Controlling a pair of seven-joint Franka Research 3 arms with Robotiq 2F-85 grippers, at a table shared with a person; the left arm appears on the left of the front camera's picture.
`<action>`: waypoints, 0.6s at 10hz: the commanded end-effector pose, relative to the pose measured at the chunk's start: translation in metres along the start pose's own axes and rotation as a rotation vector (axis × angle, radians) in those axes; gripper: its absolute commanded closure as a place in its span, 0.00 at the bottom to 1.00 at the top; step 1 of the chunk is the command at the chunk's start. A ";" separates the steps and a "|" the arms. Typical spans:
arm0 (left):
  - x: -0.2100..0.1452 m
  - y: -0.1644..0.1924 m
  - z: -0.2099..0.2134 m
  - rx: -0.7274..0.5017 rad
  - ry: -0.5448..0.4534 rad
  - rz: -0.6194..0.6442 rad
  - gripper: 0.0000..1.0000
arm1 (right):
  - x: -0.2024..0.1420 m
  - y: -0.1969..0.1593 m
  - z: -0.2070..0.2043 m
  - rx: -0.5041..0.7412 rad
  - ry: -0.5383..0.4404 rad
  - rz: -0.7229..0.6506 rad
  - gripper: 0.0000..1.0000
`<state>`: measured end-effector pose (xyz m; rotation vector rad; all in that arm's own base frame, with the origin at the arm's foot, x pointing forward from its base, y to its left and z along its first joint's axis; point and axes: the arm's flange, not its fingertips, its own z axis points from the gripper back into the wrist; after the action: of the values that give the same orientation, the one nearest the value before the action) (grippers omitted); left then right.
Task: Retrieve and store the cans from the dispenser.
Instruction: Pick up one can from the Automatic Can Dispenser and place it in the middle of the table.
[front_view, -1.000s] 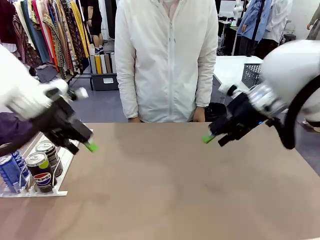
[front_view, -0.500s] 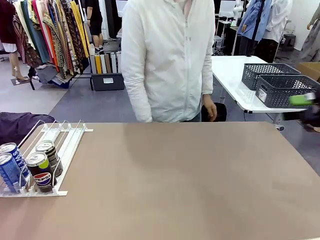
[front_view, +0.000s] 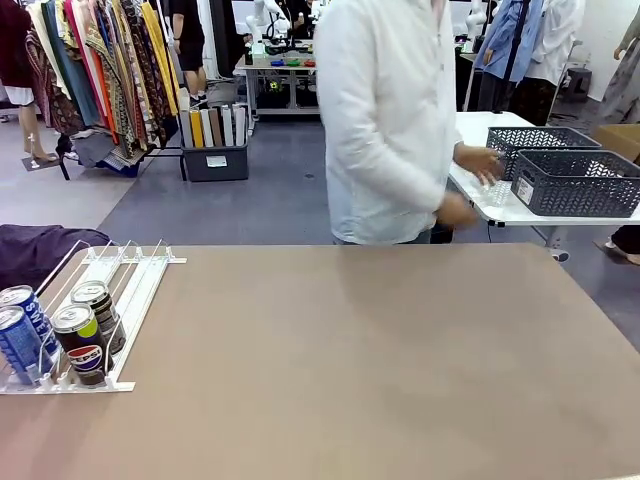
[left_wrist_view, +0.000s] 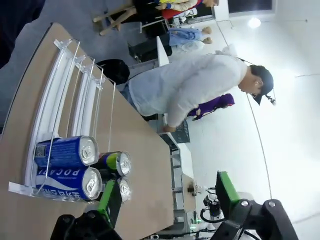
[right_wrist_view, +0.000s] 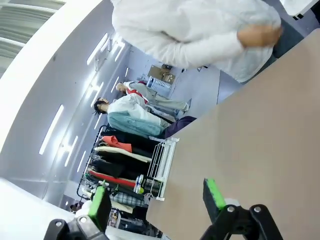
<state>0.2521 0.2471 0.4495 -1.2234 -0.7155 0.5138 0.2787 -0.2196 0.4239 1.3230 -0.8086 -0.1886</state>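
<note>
I see the dispenser (front_view: 130, 270) lying at the left edge of the table (front_view: 380, 360). 4 cans (front_view: 75, 330) stand bunched against its front stop: 2 blue ones in its outermost lane and 2 dark ones with green-yellow bands in the lane just beside them. My left end effector (left_wrist_view: 167, 192) hangs just off that front stop, looking across the lanes. The wrist is rolled, so the table stands sideways in its view. Its green pads (left_wrist_view: 107, 197) are spread wide with nothing between them, and the cans sit just past one pad. My right end effector (right_wrist_view: 156, 200) is well apart from the dispenser, above the tabletop and angled across it toward the rack, jaws also wide and holding nothing. The person (front_view: 385, 120) stands at the far side, well away from the dispenser and turned side-on, 1 hand (front_view: 480, 160) reaching toward another table.
</note>
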 end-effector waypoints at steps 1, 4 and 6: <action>-0.003 -0.005 0.008 -0.026 0.002 -0.010 0.00 | 0.001 0.006 0.003 -0.006 -0.001 -0.008 0.00; -0.003 -0.005 0.008 -0.026 0.002 -0.010 0.00 | 0.001 0.006 0.003 -0.006 -0.001 -0.008 0.00; -0.003 -0.005 0.008 -0.026 0.002 -0.010 0.00 | 0.001 0.006 0.003 -0.006 -0.001 -0.008 0.00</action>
<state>0.2437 0.2488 0.4531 -1.2402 -0.7136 0.5123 0.2759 -0.2203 0.4246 1.3045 -0.7985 -0.1965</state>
